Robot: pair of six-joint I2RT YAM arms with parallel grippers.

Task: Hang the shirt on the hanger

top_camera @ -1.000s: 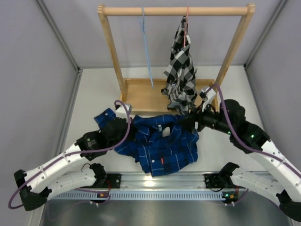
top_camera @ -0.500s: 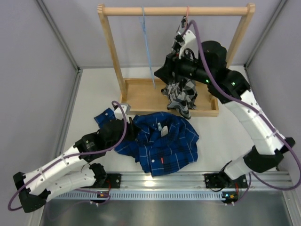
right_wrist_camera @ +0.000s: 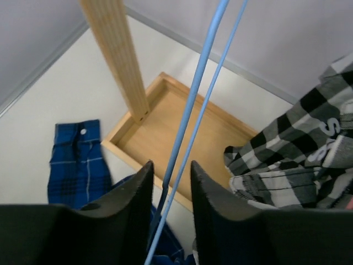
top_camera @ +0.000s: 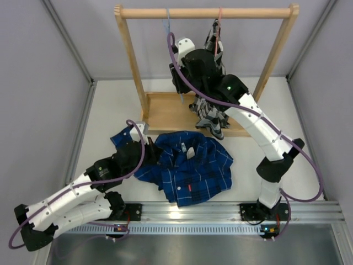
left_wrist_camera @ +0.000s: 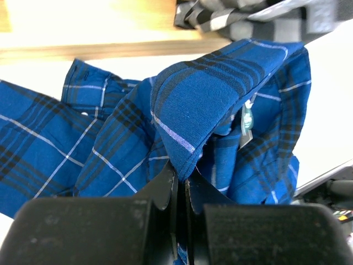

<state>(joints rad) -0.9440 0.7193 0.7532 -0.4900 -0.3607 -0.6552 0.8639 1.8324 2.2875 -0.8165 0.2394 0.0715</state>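
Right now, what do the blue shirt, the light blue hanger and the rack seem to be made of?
Shirt: soft woven cloth, matte; it folds and creases under its own weight. Hanger: thin, smooth, light blue rod; coated wire or plastic, the look leaves that open. Rack: pale wood, probably unpainted, with the grain showing.

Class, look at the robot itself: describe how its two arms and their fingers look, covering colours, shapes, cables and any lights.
Both the left arm and right arm have smooth white links joined by bulky black joints. A purple cable loops loosely along each. The left fingers and right fingers are matt black, tapering blades. A small green light glows on the right arm.
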